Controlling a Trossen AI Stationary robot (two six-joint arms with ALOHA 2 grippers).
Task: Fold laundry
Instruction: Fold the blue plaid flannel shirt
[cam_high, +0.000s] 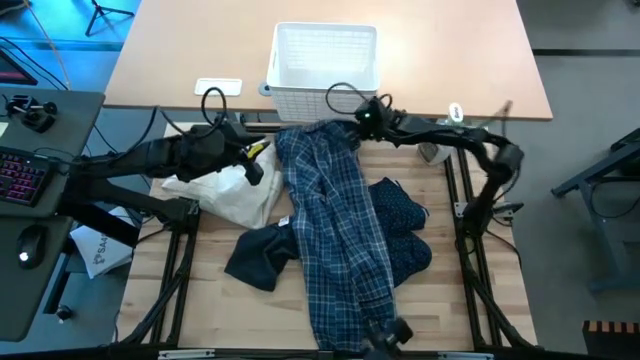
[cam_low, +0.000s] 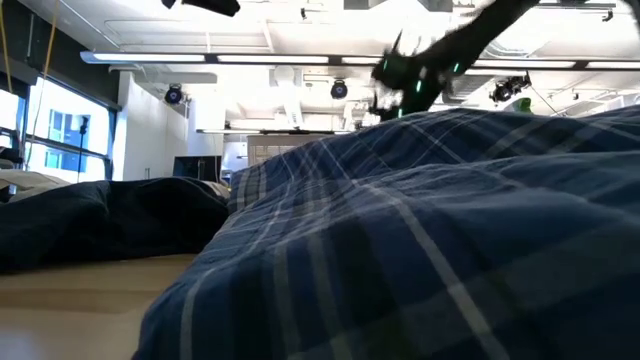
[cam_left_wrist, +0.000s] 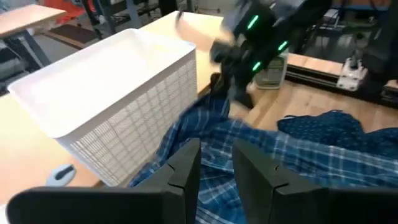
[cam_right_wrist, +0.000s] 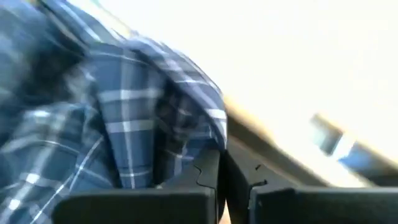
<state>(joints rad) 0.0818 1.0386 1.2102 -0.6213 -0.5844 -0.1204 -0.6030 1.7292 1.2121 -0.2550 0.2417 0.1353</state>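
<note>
1. At the far end of the counter (cam_high: 230, 315), just in front of the white basket (cam_high: 322, 62), the right gripper (cam_high: 362, 122) stood over the top edge of the plaid shirt (cam_high: 340, 230); its fingers (cam_right_wrist: 208, 177) were clenched together, and the right wrist view showed a fold of plaid cloth right against them, so it seemed to have pinched the shirt's upper corner, though how much cloth sat between them was hard to tell.
2. The plaid shirt lay stretched in a long strip down the middle of the counter; the navy dotted shirt (cam_high: 405, 235) lay touching its right side; a dark piece (cam_high: 262, 255) lay against its left side; a cream cloth (cam_high: 228, 192) sat near the left arm.
3. The left gripper (cam_high: 250, 160) hovered beside the shirt's upper left edge; its fingers (cam_left_wrist: 180, 171) stood a little apart with nothing between them.
4. To do this step well, the right grip should probably be checked as firm before lifting; the left gripper would need to take the opposite corner so that the shirt spreads evenly; pulling should be slow, lest the navy shirt drag along.
</note>
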